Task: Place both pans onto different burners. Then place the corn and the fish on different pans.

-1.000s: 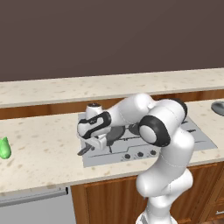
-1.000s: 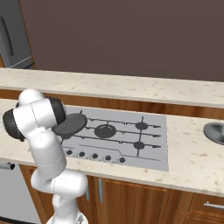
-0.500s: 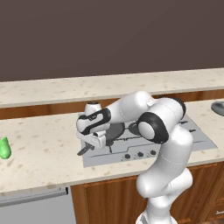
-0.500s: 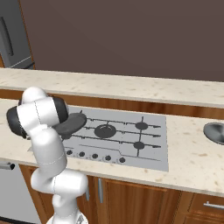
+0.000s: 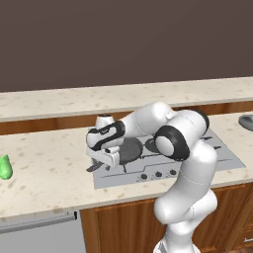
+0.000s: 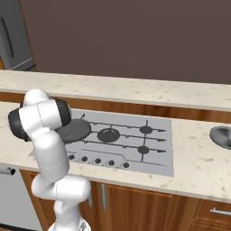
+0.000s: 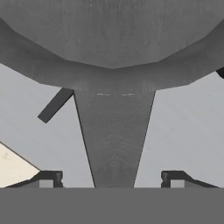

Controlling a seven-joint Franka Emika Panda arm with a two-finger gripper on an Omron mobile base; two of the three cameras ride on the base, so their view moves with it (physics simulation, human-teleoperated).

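Note:
The matte black skillet [image 5: 129, 148] rests on the left side of the grey hob [image 5: 220, 158], over its left burner, and its round body fills the top of the hand view [image 7: 112, 35]. Its long handle [image 7: 114, 131] runs between my gripper's [image 7: 112, 177] two fingertips, with a gap on each side. My gripper [image 5: 101, 157] is open and hangs low over the handle at the hob's left front corner. The silver-grey pan [image 6: 221, 135] lies on the counter far to the right. The green corn [image 5: 5, 167] sits on the counter far to the left.
The larger middle burner [image 6: 108, 134] and two small right burners [image 6: 145, 130] are bare. Knobs [image 6: 97, 161] line the hob's front. Beige counter extends on both sides, with a raised back ledge [image 5: 123, 96] behind. A thin grate bar [image 7: 54, 105] lies beside the handle.
The hand has risen slightly and shifted a little left along the skillet's handle. The skillet itself has settled flat on the hob.

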